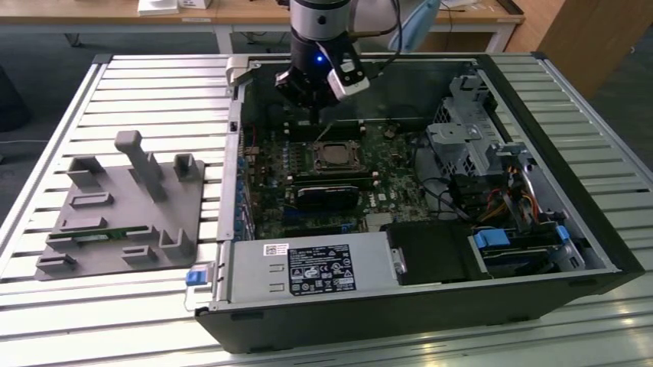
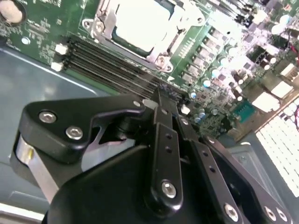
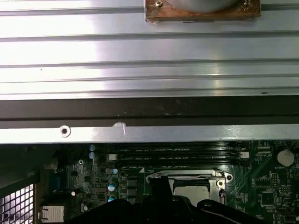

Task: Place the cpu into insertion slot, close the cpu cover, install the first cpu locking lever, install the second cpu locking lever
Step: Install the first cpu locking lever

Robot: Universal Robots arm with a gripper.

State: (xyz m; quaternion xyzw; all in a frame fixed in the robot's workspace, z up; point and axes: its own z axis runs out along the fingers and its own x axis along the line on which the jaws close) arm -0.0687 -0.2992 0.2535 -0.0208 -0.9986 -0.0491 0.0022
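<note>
Hovers over motherboard [image 2: 42, 23] with gripper [image 2: 158, 95] pinched narrow; just beyond it, chip [image 2: 140, 21] seated in socket [image 2: 162, 59] under lowered cover [image 2: 103, 21].

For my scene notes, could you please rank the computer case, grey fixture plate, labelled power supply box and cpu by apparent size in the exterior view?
1. computer case
2. grey fixture plate
3. labelled power supply box, roughly as wide as the plate but shallower
4. cpu, by far the smallest

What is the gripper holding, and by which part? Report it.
Nothing. The gripper is shut and empty; the cpu sits in the insertion slot.
</note>
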